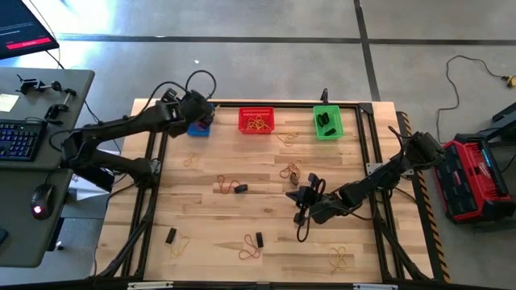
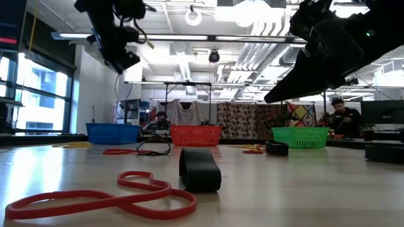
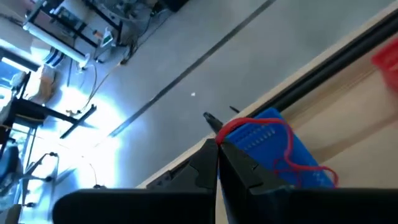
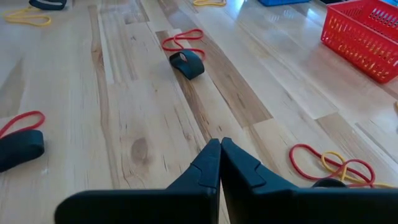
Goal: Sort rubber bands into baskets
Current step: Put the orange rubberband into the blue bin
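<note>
We see the left claw (image 3: 217, 144) pinched on a red rubber band (image 3: 283, 146) over the blue basket (image 1: 198, 126) at the table's (image 1: 266, 242) far edge — the right claw (image 4: 220, 152) closed, empty, low above the wood. Other bands (image 1: 251, 251) lie scattered; red basket (image 1: 256, 120) and green basket (image 1: 326, 122) stand alongside.

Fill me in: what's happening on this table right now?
Two robot arms are sorting rubber bands into baskets. The left end effector is shut on a red rubber band and holds it above the blue basket at the table's far edge. The right end effector is shut and empty, over the table's middle. The red basket holds thin bands and the green basket holds dark thick ones. Several bands still lie scattered on the wooden table.
</note>
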Robot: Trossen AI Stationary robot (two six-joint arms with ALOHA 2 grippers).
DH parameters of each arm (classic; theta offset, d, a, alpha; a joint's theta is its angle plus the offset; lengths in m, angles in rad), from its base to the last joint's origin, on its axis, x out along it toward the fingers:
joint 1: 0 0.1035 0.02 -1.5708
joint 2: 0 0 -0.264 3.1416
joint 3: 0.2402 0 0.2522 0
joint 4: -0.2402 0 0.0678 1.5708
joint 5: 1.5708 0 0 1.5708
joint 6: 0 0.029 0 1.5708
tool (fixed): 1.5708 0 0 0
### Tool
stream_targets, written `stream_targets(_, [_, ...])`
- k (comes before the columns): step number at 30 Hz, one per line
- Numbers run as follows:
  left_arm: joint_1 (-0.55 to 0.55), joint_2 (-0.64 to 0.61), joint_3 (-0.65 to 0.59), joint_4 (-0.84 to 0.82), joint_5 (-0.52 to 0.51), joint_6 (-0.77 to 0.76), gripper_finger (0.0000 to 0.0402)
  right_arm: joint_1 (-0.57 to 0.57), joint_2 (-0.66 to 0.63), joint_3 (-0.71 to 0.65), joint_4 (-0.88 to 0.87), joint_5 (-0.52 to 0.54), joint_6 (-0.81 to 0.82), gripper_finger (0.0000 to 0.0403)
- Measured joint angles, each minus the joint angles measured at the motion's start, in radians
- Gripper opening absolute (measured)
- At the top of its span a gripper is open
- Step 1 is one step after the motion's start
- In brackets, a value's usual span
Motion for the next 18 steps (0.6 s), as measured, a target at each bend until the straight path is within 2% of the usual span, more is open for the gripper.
stream_targets(9, [0.191,0.001,-0.146,0.256,0.219,0.129,0.0000,0.000,0.000,0.000,0.000,0.000,0.000,0.0000])
stream_targets(13, [0.253,0.008,-0.165,0.295,0.310,0.136,0.0000,0.000,0.000,0.000,0.000,0.018,-0.001,0.0000])
stream_targets(18, [0.299,0.052,-0.165,0.303,0.335,0.146,0.0000,0.000,0.000,0.000,0.000,0.047,-0.001,0.0000])
